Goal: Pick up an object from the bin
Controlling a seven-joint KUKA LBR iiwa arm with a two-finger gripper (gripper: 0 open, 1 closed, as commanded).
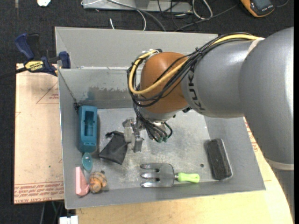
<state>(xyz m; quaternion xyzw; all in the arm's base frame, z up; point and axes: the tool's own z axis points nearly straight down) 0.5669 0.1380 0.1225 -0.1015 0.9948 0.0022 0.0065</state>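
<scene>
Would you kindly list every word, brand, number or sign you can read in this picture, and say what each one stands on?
"KUKA": dark letters running along the grey robot arm, beside its orange wrist cover.
Nothing else can be read: the blue plastic block, the metal fork with a green handle and the dark grey rectangular block in the bin show no legible marking.

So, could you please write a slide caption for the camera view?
KUKA arm's hand poised beside a black crumpled piece in the grey bin, green-handled fork nearby.
</scene>
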